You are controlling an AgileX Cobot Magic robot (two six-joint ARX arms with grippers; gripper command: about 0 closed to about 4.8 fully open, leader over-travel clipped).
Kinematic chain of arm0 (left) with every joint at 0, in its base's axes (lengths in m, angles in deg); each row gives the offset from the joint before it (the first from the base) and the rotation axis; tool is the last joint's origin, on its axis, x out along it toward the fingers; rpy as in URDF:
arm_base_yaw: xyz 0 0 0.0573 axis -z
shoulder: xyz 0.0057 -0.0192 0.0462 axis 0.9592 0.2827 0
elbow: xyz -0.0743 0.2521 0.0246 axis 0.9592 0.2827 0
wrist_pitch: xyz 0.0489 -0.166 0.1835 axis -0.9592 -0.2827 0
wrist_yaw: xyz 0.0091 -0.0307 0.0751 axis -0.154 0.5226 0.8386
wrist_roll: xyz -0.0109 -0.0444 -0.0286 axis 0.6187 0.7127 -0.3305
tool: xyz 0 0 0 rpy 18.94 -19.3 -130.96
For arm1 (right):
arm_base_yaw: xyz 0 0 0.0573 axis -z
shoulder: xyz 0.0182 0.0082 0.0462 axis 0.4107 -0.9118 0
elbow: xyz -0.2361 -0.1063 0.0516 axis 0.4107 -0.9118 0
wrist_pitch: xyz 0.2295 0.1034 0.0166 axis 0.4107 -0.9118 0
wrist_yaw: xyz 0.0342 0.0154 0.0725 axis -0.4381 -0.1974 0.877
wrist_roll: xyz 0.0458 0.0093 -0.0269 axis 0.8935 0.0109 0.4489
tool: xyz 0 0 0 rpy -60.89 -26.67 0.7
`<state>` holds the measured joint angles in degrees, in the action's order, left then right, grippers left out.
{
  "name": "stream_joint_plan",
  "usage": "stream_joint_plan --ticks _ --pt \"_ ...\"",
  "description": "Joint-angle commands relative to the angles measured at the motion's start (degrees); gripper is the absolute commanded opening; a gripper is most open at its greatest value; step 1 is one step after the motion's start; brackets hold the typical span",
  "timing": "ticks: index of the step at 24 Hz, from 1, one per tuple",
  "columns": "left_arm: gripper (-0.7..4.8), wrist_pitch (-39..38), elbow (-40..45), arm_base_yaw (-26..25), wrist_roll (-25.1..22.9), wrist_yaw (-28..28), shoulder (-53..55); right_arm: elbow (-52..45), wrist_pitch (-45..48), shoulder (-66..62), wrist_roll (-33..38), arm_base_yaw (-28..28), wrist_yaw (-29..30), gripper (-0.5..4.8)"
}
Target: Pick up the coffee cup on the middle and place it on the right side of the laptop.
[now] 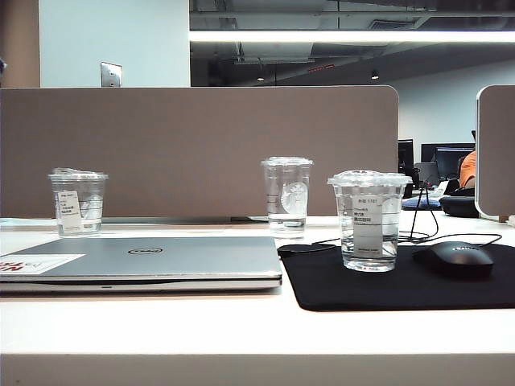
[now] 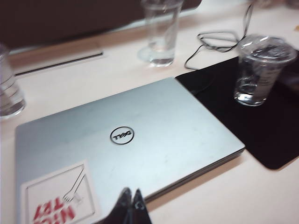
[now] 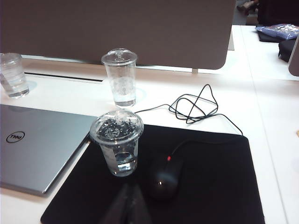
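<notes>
Three clear plastic cups stand on the white desk. The coffee cup, short and wide with a domed lid and a white printed label, stands upright on the black mouse pad, just to the right of the closed silver laptop and not touching it. A little water sits in its bottom, and droplets cling under the lid in the right wrist view. A black mouse lies on the same pad, to the right of the cup, its cord looping back over the desk.

The taller cup with the round logo stands farther back, near the grey partition, roughly between the laptop and the pad. The third cup stands at the far left behind the laptop, also close to the partition. The laptop lies flat with its lid shut, the round logo facing up and a white-and-red sticker at its near left corner.

Neither arm shows in the exterior view. The left gripper appears only at the edge of its wrist view as two dark fingertips almost but not fully together, above the near edge of the laptop. The right gripper shows as a blurred dark shape over the pad, near the coffee cup but apart from it; its fingers seem drawn together, though the blur leaves that uncertain, and nothing is held.
</notes>
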<state>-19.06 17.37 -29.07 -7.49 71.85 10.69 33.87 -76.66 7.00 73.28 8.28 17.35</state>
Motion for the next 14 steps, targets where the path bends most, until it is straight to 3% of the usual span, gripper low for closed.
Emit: stream_joint_plan --ticks 1,7,14 --pt "-0.05 4.5 5.6 0.0 -1.5 -2.3 -4.6 -2.4 7.6 0.0 0.2 -0.1 -0.1 -0.05" --pt "-0.06 5.8 11.5 0.0 2.7 -1.7 -11.6 -7.7 13.6 0.3 0.2 -0.1 0.2 -0.05" --pt "-0.06 12.6 18.6 -0.2 2.3 0.1 -13.9 -15.5 17.5 0.5 0.2 -0.1 0.9 -0.05"
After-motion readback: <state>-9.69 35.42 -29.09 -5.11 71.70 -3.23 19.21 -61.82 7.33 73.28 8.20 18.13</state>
